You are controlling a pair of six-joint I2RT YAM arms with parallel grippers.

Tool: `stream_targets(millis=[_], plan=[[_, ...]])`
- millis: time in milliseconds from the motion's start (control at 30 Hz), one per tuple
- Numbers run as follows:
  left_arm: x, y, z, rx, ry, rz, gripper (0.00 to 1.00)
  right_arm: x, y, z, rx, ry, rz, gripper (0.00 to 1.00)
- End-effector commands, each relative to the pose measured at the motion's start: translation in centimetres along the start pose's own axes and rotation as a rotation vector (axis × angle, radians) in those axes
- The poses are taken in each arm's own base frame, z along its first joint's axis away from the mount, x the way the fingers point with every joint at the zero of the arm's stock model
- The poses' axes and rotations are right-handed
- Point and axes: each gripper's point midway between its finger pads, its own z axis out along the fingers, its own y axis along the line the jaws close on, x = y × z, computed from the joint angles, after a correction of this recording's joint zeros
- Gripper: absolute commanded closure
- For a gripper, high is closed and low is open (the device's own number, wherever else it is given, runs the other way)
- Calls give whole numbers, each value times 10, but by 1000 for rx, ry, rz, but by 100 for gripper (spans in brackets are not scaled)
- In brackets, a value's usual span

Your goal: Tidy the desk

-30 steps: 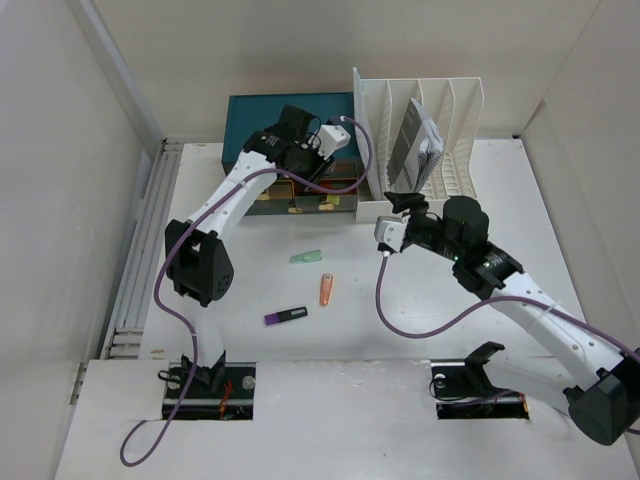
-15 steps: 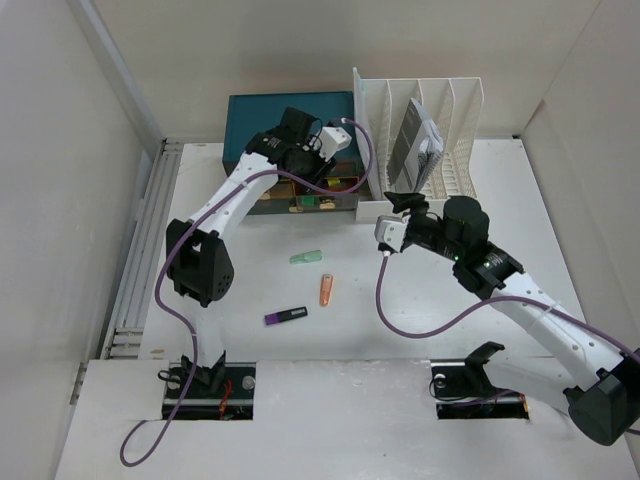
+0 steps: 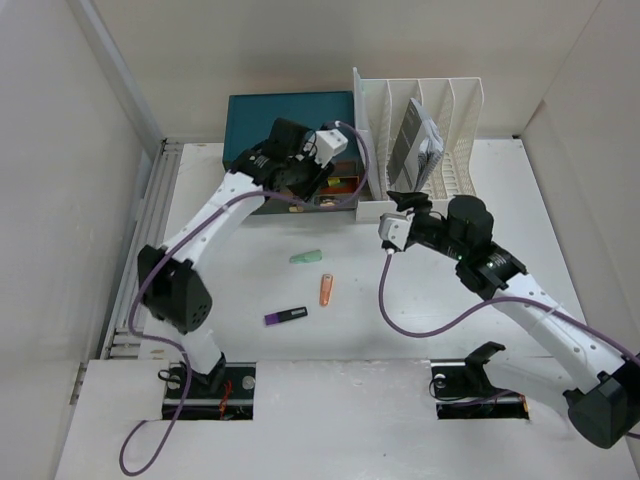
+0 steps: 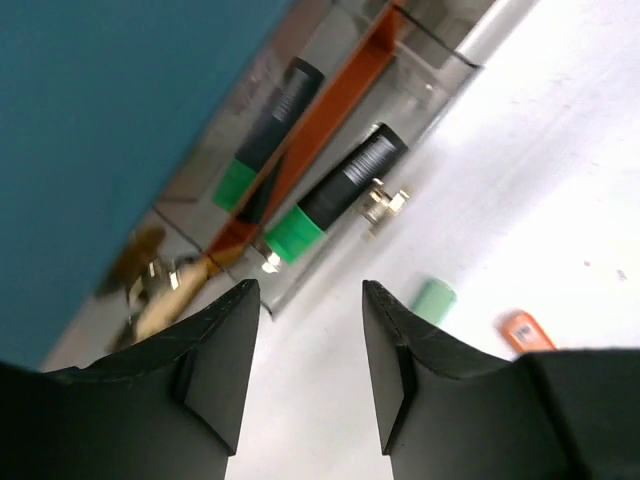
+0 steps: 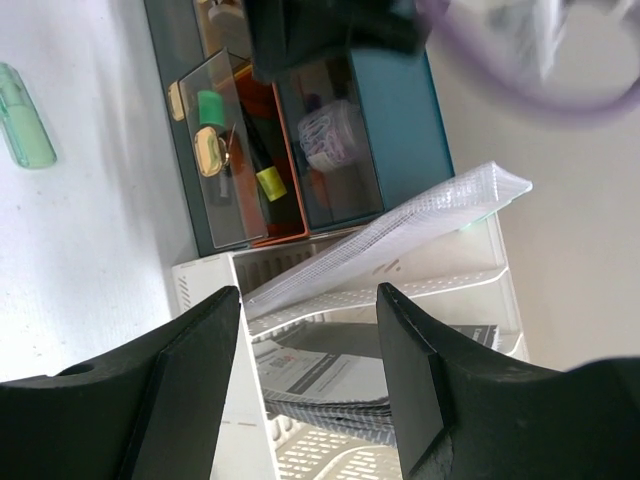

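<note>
The desk point(image 3: 250, 270) is a white tabletop with white walls. A pale green cap-like piece point(image 3: 305, 256), an orange piece point(image 3: 325, 290) and a purple and black stick point(image 3: 286, 316) lie loose on it. My left gripper point(image 3: 308, 186) is open and empty, just in front of the teal drawer box point(image 3: 270, 110). In the left wrist view the gripper point(image 4: 308, 290) hangs over bare desk beside a clear drawer holding black and green markers point(image 4: 330, 195). My right gripper point(image 3: 402, 203) is open and empty at the front of the white file rack point(image 3: 430, 120). In the right wrist view it point(image 5: 305, 295) faces the rack's papers point(image 5: 340, 370).
A mesh pouch point(image 5: 400, 235) leans in a rack slot above the papers. The clear drawer fronts point(image 5: 215, 170) stick out of the teal box. The green piece also shows in the left wrist view point(image 4: 433, 300) and the right wrist view point(image 5: 25, 120). Purple cables trail from both wrists.
The left arm's elbow has swung left and toward the near edge, and its wrist has shifted slightly along the drawer box. The right gripper has barely moved. The loose pieces have not moved.
</note>
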Motion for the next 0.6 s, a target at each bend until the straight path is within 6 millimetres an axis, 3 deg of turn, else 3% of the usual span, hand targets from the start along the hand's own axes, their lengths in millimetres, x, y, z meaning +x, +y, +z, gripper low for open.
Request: stream_targets(millis=[0,67,100,133,167,233,300,333,367,400,433,467,500,533,567], plan=[[-26,-18,-58,-13,-165,-24,58,-10,-8,-5,31,-49,45,38],[-24,-27,-69,-9,-198,-46,58,-13,-12,-6,34,-66,78,38],[-29,-34,-89,-10,-245,-47,58,-11,-11,-5,24,-61,102,38],[-14,-41,-90,8,-226,-78,58,-13,-11,-3,13,-68,142,42],[-24,-47,-112,9,-302,-77,58,-14,-4,-2,-29,-81,171,44],[-14,-50,-125,-6,-328,-109,58,-19,-1,0,-80,-99,220,49],[-16,-38,-148,-93,-403,-184,64,-21,23,11,-215,-127,287,49],[-19,-33,-181,-149,-489,-220,68,-24,32,12,-294,-120,331,49],[-7,-30,-185,-188,-503,-263,73,-15,51,25,-386,-104,390,49],[-6,-11,-203,-299,-579,-327,82,-24,63,30,-467,-131,423,49],[-4,-8,-243,-338,-707,-409,85,-25,75,37,-534,-121,457,47],[20,-4,-236,-386,-712,-459,87,-34,75,40,-594,-102,484,39],[33,8,-250,-478,-765,-520,89,-26,99,55,-684,-62,530,23],[37,15,-268,-531,-856,-570,94,-44,116,60,-765,-88,521,21],[51,18,-302,-579,-968,-610,96,-53,125,65,-809,-99,504,20]])
